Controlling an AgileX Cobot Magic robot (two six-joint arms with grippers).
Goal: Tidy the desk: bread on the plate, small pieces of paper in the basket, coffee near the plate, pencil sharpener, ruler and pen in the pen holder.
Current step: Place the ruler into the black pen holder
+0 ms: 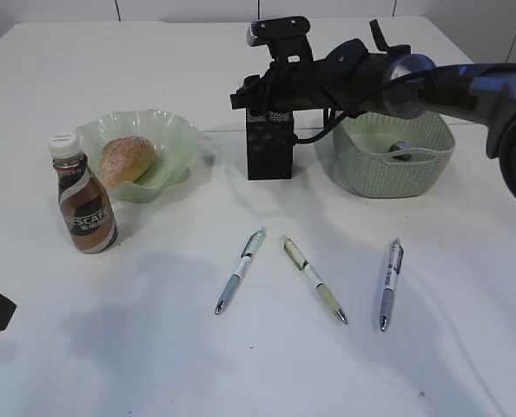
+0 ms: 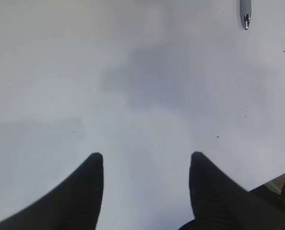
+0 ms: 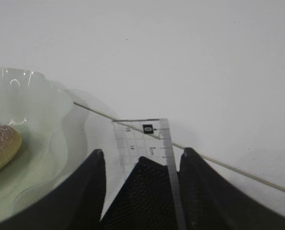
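The white desk [image 1: 154, 365] carries everything. The right arm [image 1: 466, 87] reaches across it from the right edge, its gripper [image 3: 142, 155] hanging over the black mesh pen holder [image 1: 269, 152]. In the right wrist view its two fingers [image 3: 92, 182] stand well apart, with the holder's corner and the clear ruler [image 3: 154, 139] between them. The ruler stands upright in the holder, and neither finger can be seen touching it. The left gripper [image 2: 145, 165] hovers over bare desk, its fingers also spread wide with nothing between them; only a dark corner of it shows at the exterior view's lower left.

One green basket [image 1: 397, 161] sits right of the holder; something small and dark lies inside, too small to make out. One wavy green plate [image 1: 167, 139] holds the single bread [image 1: 125, 160], and one coffee bottle [image 1: 82, 200] stands just in front of the plate. Three pens [image 1: 241, 269] lie apart on the near desk.
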